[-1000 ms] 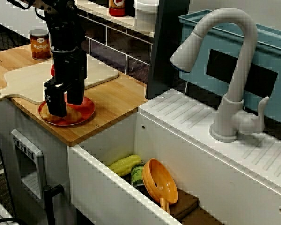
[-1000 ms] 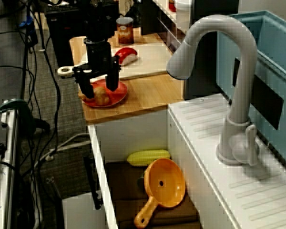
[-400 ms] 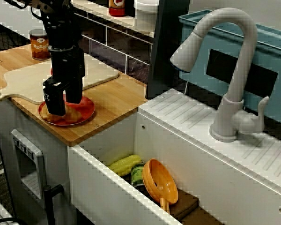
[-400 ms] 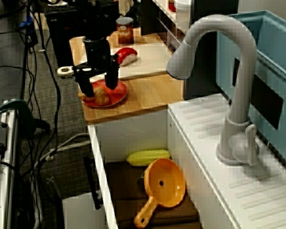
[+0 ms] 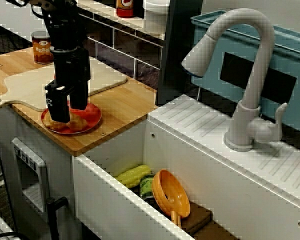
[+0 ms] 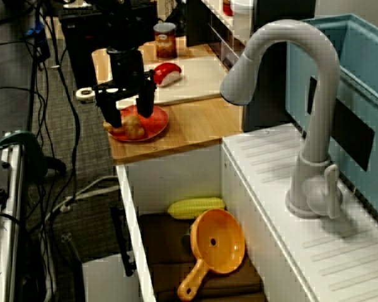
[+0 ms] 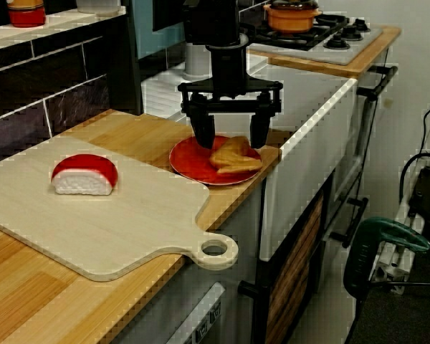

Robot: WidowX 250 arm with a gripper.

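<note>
1. The black gripper (image 7: 229, 136) hangs straight down over the front edge of the wooden counter (image 7: 140, 136). Its two blocky, matte fingers (image 7: 200, 131) are spread wide apart and hold nothing.
2. Between and just in front of the fingers lies a bread piece (image 7: 235, 156). It is golden-brown and lumpy, with rounded edges. Whether either finger touches it cannot be told.
3. The bread piece rests on a red plate (image 7: 190, 163), round, shallow and glossy, set near the counter's edge beside the sink.
4. In the high view down the counter, the gripper (image 6: 127, 110) straddles the bread piece (image 6: 133, 127), which looks lumpier there, with the red plate (image 6: 154, 126) showing around it.
5. In the view over the sink front, the near finger hides part of the bread piece (image 5: 76, 122). The thin rim of the red plate (image 5: 92, 120) shows.
6. Just beside the plate lies a cutting board (image 7: 93, 222) of pale, smooth wood, with rounded corners and a ring-shaped handle. On it sits a domed block (image 7: 84, 174), red on top and white below.
7. A cylindrical can (image 5: 42, 47) with an orange label stands behind the board.
8. The sink (image 5: 120, 145) is a deep white basin. It holds a bumpy yellow corn cob (image 5: 134, 175), a green can (image 5: 147, 187) and an orange plastic scoop (image 5: 170, 192).
9. A matte grey faucet (image 5: 256, 75) arches up from the ribbed white drainboard (image 5: 190, 125).
</note>
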